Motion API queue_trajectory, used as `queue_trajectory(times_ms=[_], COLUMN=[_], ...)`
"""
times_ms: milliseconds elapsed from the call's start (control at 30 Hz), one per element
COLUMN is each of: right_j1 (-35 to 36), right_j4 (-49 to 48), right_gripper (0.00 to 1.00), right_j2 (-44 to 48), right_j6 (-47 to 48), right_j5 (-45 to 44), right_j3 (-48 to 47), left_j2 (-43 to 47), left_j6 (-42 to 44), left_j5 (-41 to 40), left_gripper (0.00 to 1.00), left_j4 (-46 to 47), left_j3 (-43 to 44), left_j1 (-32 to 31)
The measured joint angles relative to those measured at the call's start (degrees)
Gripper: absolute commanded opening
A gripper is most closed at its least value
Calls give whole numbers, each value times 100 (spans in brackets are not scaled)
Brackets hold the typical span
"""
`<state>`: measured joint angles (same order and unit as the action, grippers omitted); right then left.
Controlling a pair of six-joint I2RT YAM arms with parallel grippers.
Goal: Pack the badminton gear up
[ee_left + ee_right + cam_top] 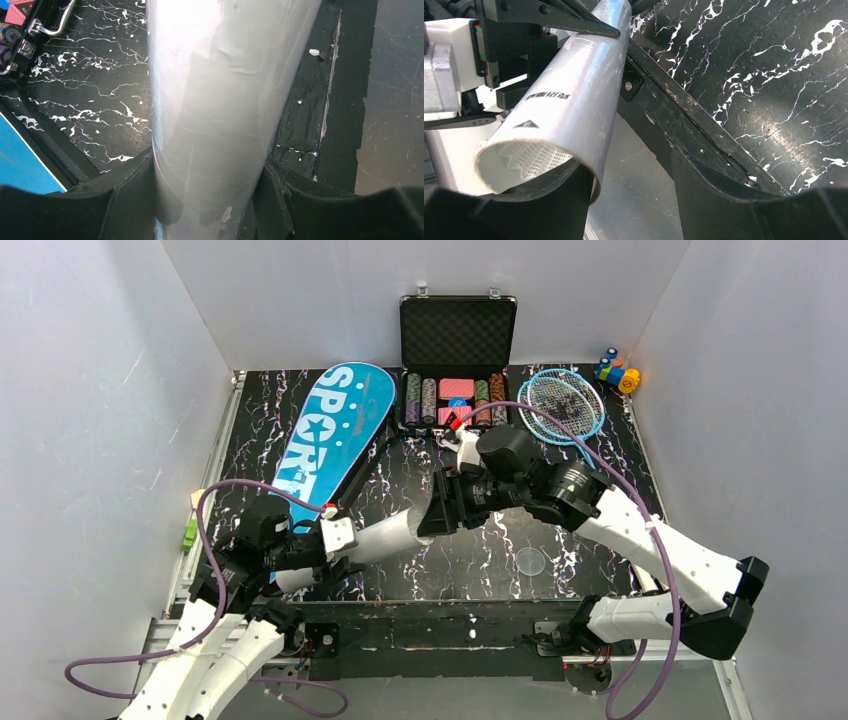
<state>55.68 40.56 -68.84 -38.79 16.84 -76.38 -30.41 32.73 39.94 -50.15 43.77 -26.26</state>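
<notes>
My left gripper (pixel 348 545) (pixel 210 172) is shut on the long white tube (pixel 392 533) (pixel 220 90), which it holds tilted above the front of the table, open end toward the middle. The tube's mouth (pixel 524 160) shows a white netted shuttlecock (pixel 531 156) inside. My right gripper (pixel 438 508) (pixel 629 172) is open right at that mouth, one finger in front of the rim, with nothing between its fingers. The blue "SPORT" bag (pixel 332 428) lies at the back left. The light-blue rackets (pixel 563 405) lie at the back right.
An open black case of poker chips (pixel 457 390) stands at the back centre. Colourful toy blocks (pixel 617 370) sit in the far right corner. A clear round lid (pixel 530 561) lies near the front edge. Small green and wooden bits (pixel 190 525) rest on the left rail.
</notes>
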Motion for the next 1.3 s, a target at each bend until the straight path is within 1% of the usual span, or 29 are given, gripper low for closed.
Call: queue_trajectory(times_ms=[167,200,300,367,433,500,533,600,633,700,733,833,933,967,1033,1133,1233,1300], right_j1=[326,356,391,350,173,-146,-514,-1193,-1403,-1794,-2015,-2415,-2439,-2444,-2444,-2444,-2446,-2446], right_j4=[-17,-24,-11,48,262,328,415,660,782,719,595,684,706,726,730,640,466,258], right_gripper=[66,68,80,82,84,85,85,85,82,76,73,64,62,62,61,61,60,59], right_j2=[-295,-302,-256,-50,286,682,901,1143,1209,1373,1556,1829,1716,1661,1631,1639,1554,1340], right_j6=[4,4,44,94,133,131,127,98,72,13,-33,-219,-393,-448,-540,-645,-680,-710], right_j5=[-291,-321,-514,-608,-673,-837,-839,-922,-966,-925,-874,-951,-984,-990,-1045,-1196,-1318,-1438], right_j3=[-195,-199,-234,-275,-518,-758,-765,-664,-570,-168,310,1705,2850,3112,3582,3947,4015,4028], left_j2=[-28,-35,-140,-243,-273,-280,-302,-313,-313,-343,-411,-577,-619,-621,-643,-649,-621,-573], left_j6=[-48,-48,-63,-61,-157,-232,-275,-321,-374,-446,-494,-601,-684,-706,-728,-726,-723,-721], left_j5=[37,42,72,74,-13,-68,-116,-181,-205,-227,-232,-267,-356,-378,-417,-450,-479,-487], left_gripper=[27,27,27,28,28,28,28,34,34,35,35,32,28,27,23,22,22,22], left_j4=[-2,-2,11,68,138,181,173,168,170,136,59,20,-2,-17,-59,-66,-70,-70], left_j3=[101,103,162,195,195,195,195,195,195,208,256,334,350,363,420,452,452,452], left_j1=[0,0,0,0,0,0,0,0,0,0,0,0,0,0,0,0,0,0])
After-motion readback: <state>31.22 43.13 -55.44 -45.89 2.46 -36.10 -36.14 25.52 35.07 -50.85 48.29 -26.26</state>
